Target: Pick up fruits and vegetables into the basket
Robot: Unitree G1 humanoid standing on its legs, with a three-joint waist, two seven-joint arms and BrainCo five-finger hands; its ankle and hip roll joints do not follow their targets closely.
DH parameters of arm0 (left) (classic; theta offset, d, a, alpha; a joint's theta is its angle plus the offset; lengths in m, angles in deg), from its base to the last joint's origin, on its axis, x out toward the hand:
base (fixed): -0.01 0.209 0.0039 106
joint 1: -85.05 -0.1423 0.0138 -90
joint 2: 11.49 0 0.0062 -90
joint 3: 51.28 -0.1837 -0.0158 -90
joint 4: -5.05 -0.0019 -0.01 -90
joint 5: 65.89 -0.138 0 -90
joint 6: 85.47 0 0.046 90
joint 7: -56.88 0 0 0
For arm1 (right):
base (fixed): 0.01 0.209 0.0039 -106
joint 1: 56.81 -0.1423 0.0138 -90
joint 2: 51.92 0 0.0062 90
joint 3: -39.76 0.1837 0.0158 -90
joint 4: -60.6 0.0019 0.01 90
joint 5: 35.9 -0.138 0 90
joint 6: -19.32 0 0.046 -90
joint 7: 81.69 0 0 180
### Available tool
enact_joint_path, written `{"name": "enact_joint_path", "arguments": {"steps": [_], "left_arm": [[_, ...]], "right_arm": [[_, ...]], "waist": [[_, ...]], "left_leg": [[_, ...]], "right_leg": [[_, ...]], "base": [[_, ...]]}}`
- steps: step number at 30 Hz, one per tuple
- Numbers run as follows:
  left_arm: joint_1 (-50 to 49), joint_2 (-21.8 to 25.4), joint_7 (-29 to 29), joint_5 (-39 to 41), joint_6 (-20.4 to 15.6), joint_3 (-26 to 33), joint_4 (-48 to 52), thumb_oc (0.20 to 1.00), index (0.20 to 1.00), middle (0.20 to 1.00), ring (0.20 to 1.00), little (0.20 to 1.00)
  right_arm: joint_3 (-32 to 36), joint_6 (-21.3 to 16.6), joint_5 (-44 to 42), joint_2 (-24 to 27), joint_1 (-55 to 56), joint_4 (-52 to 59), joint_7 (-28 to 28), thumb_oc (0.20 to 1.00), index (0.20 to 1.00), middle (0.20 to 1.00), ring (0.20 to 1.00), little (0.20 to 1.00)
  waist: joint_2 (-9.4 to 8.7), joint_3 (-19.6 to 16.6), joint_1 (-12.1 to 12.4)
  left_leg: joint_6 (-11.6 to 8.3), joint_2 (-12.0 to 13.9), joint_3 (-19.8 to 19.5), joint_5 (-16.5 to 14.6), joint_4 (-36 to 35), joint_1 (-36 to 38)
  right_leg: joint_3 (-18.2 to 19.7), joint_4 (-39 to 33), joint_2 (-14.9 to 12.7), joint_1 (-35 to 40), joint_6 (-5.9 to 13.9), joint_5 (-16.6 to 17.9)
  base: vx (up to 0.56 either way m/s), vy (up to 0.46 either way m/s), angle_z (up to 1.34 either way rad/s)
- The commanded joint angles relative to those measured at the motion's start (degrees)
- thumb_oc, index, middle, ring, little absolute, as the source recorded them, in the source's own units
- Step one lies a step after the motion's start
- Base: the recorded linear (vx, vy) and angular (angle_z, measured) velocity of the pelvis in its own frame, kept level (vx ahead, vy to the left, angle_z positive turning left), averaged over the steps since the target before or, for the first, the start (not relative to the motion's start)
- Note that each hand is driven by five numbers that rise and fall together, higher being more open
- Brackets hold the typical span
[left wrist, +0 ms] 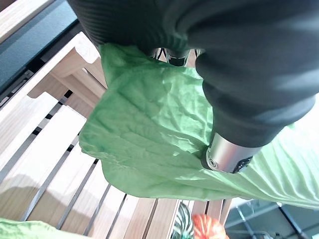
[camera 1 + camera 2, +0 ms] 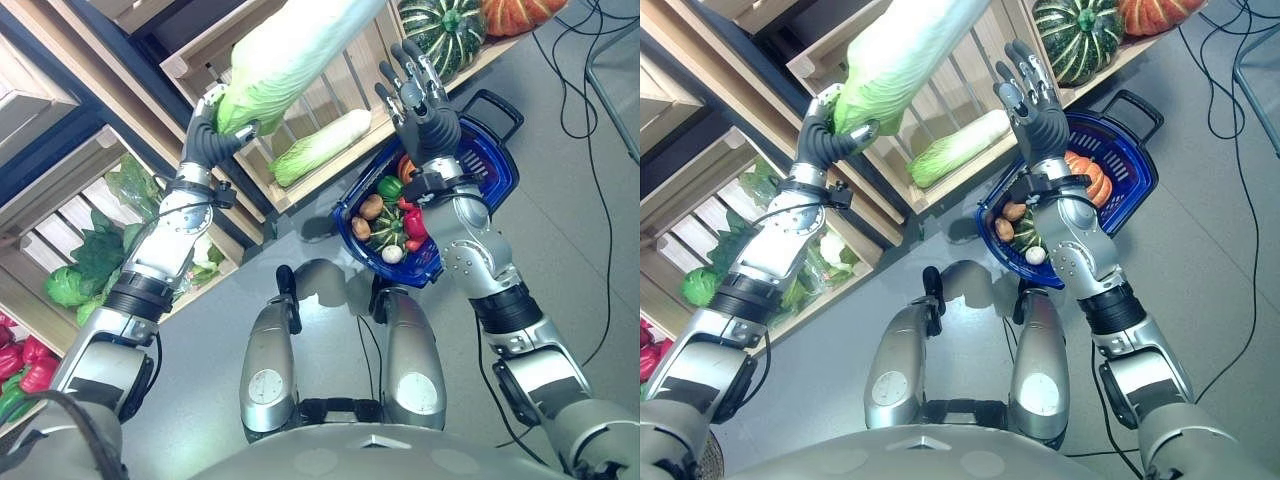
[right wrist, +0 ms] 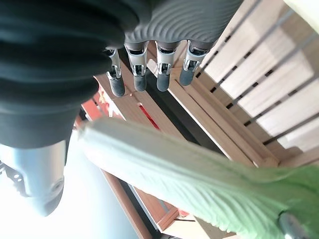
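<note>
- Grey floor (image 2: pixel 560 170) underfoot, with slatted wooden crates (image 2: pixel 330 95) stacked along the far side like market shelves.
- The left hand (image 2: pixel 207 128) is raised in front of the crates, fingers and thumb curled round the leafy end of a big napa cabbage (image 2: pixel 290 50) — the cabbage hangs in the air, clear of the slats, its pale stalk end slanting up out of view.
- In the left wrist view the crinkled green leaf (image 1: pixel 149 129) is pressed right against the hand's dark cover, the thumb tip pushed into it.
- The right hand (image 2: pixel 415 100) is held up beside the cabbage, fingers straight and slightly spread, holding nothing; in its own wrist view the dark fingertips (image 3: pixel 137 82) line up in a row just apart from the cabbage's ribbed side.
- A second napa cabbage (image 2: pixel 320 147) lies on the slats of the crate behind the two hands.
- A blue basket (image 2: pixel 495 165) with a black handle stands on the floor below the right forearm, near the crate's corner — inside are a small green-striped squash (image 2: pixel 385 228), red peppers (image 2: pixel 414 222), brown potatoes (image 2: pixel 371 207), a white onion or garlic bulb (image 2: pixel 393 254) and, in the right eye view, a small orange pumpkin (image 2: pixel 1088 172).
- On the top crate sit a dark green striped pumpkin (image 2: pixel 442 30) and an orange pumpkin (image 2: pixel 520 12).
- The lower crate on the left holds leafy greens (image 2: pixel 95 255), with red peppers (image 2: pixel 25 362) further down.
</note>
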Motion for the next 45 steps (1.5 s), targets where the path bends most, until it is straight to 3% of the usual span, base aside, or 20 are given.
{"name": "enact_joint_path", "arguments": {"steps": [1, 9, 22, 33, 43, 45], "left_arm": [[2.5, 1.4, 2.1, -3.3, -2.3, -0.8, 7.5, 0.2, 0.2, 0.2, 0.2, 0.2], [3.0, 0.4, 0.9, -4.7, 3.1, -4.4, 8.4, 0.2, 0.2, 0.2, 0.2, 0.2], [4.8, -0.8, 5.3, -13.6, 5.7, -7.7, 9.0, 0.2, 0.2, 0.2, 0.2, 0.2], [7.6, -0.1, 8.6, -29.6, 8.1, -11.7, 8.8, 0.2, 0.2, 0.2, 0.2, 0.2], [9.4, 0.5, 6.7, -42.2, 10.2, -16.1, 9.7, 0.2, 0.2, 0.2, 0.2, 0.2], [10.1, 1.2, 7.7, -48.5, 10.8, -17.5, 10.1, 0.2, 0.2, 0.2, 0.2, 0.2]], "right_arm": [[0.1, -4.1, -4.9, -4.3, -3.8, 1.5, 1.1, 1.0, 1.0, 1.0, 1.0, 1.0], [-0.9, -4.6, -8.8, -5.9, -4.7, 0.0, 1.6, 1.0, 1.0, 1.0, 1.0, 1.0], [-0.9, -3.0, -19.3, -8.6, -4.7, -4.7, 4.8, 1.0, 1.0, 1.0, 1.0, 1.0], [-2.2, -1.5, -27.6, -9.5, -6.0, -6.3, 4.1, 1.0, 1.0, 1.0, 1.0, 1.0], [-3.2, -0.2, -29.2, -9.4, -7.1, -7.5, 5.6, 1.0, 1.0, 1.0, 1.0, 1.0], [-3.5, 0.4, -31.4, -9.1, -7.6, -8.5, 5.7, 1.0, 1.0, 1.0, 1.0, 1.0]], "waist": [[-3.3, -4.1, -0.1], [-3.28, -4.5, 0.6], [-3.36, -4.8, 1.3], [-4.01, -5.2, 1.9], [-4.47, -6.0, 2.2], [-4.39, -6.0, 2.3]], "left_leg": [[3.33, -2.6, 3.2, -8.0, 5.6, 0.5], [3.2, -2.6, 2.9, -8.0, 5.3, 1.2], [3.06, -2.8, 2.4, -8.3, 5.1, 1.7], [2.78, -2.6, 2.3, -8.6, 4.7, 2.2], [2.66, -2.6, 2.2, -8.1, 3.8, 2.4], [2.48, -2.4, 2.3, -8.7, 3.8, 2.9]], "right_leg": [[0.2, -6.3, -2.3, 4.3, 3.62, 2.4], [-0.6, -7.0, -2.5, 5.7, 3.81, 2.5], [-1.4, -7.5, -2.8, 6.9, 4.02, 2.3], [-1.7, -8.4, -2.8, 7.7, 4.3, 2.4], [-2.1, -9.6, -2.8, 8.1, 4.48, 3.1], [-2.3, -9.6, -2.8, 8.6, 4.61, 2.6]], "base": [[-0.01, -0.016, 0.04], [0.0, -0.006, 0.06], [0.0, 0.0, 0.03], [0.0, 0.0, 0.0], [0.0, -0.002, 0.01], [0.0, 0.0, 0.0]]}}
